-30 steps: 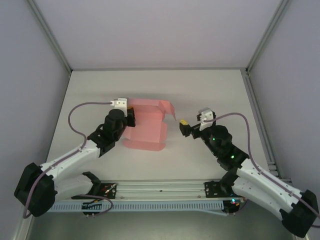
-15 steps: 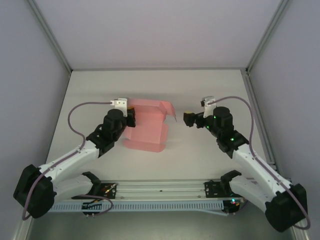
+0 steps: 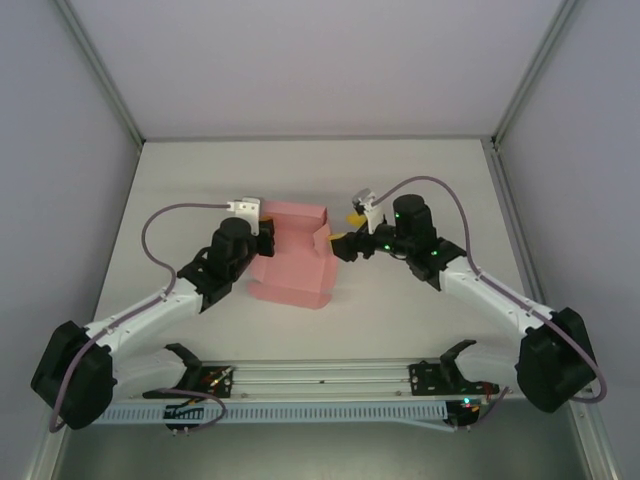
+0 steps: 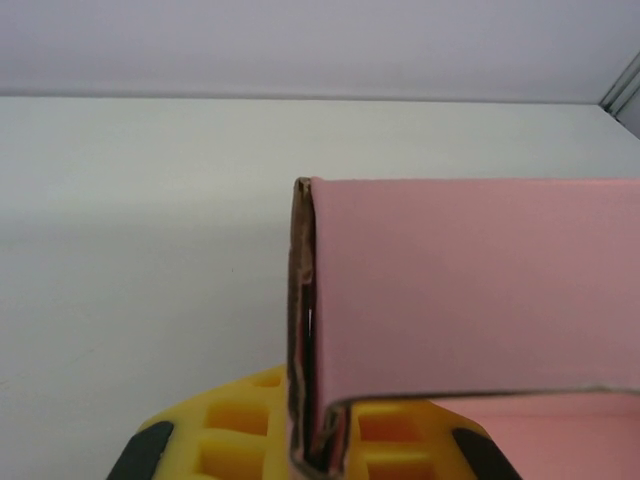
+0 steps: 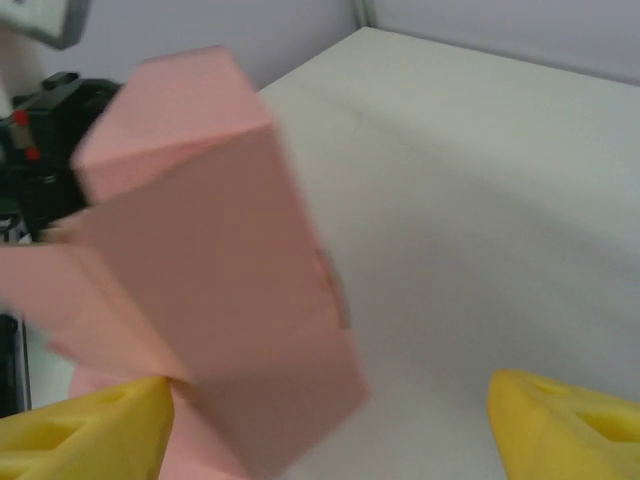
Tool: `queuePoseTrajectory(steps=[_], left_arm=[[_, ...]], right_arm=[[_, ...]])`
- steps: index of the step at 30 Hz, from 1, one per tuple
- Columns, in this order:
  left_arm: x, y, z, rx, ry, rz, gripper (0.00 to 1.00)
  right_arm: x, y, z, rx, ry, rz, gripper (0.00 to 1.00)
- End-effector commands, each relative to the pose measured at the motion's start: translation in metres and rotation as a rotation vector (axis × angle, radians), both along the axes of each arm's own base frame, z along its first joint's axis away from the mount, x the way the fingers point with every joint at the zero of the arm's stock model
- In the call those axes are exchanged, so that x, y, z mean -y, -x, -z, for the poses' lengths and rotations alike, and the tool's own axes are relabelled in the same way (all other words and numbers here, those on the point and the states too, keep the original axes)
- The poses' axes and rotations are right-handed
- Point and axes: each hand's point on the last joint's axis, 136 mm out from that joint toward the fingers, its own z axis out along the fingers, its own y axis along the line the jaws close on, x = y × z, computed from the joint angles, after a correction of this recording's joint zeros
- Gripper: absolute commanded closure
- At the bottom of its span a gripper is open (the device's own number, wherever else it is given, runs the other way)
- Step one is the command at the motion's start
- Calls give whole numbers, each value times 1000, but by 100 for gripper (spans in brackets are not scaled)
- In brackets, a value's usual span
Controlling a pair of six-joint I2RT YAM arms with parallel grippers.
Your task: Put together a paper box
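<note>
The paper box (image 3: 292, 265) lies in the middle of the top view, between your two grippers. It is a partly folded pink piece, broad toward the lower centre, with a flap (image 3: 322, 238) standing up on its right side.

Your left gripper (image 3: 262, 232) is on the box's upper-left edge. In the left wrist view its yellow pads (image 4: 240, 440) are clamped on a folded edge of card at the bottom of the frame. The pink face runs off to the right from there, so treat this arm as the anchor.

Your right gripper (image 3: 345, 245) sits just beside the raised flap and is the nearer one to it. In the right wrist view its fingers (image 5: 80, 430) stand wide apart. The flap fills the left half of that frame, close against the lower-left finger and well apart from the lower-right one. That view is blurred, so you cannot tell whether finger and card touch. The flap looks off-centre in the gap, so you probably need to shift toward it before closing or pushing.
</note>
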Motion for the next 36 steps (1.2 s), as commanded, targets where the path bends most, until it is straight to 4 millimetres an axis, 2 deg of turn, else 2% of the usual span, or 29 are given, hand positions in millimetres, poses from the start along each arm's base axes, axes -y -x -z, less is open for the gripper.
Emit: queuePoseTrajectory(steps=[1,10,14,15,17,19,21,24,27,30,32,36], left_arm=[[6,-5,-15,26,37,13,100],[5,-7,-12,7,43,-7,100],[8,-11,-9,-19,37,-13,100],[9,-11,-9,-23,36,-14,100],[11,-11,-9,-26,42,-11,100],[12,-12,-9,-30,53,-18,100],[8,-14,-8,-40,56,-49,100],[-14,-19,-2,-69,28,-192,100],[-61,-20,12,-141,-52,-457,100],[-111,-11,27,-230,-152,-688,100],[-137,-3,36,-282,-202,-789,100],[-163,8,48,-334,-247,-893,100]], right_arm=[[-15,-5,-17,79,-16,-30,23],[-28,-28,-16,162,88,104,43],[-27,-48,-16,271,179,292,66],[-23,-54,-18,295,204,363,67],[-17,-66,-18,344,258,481,76],[-2,-80,-18,368,298,628,90],[20,-93,-16,367,342,809,99],[58,-104,-13,389,482,1063,100],[94,-104,-13,404,617,1256,100],[125,-102,-11,355,643,1357,100],[144,-98,-13,373,683,1425,100],[163,-93,-18,380,719,1482,100]])
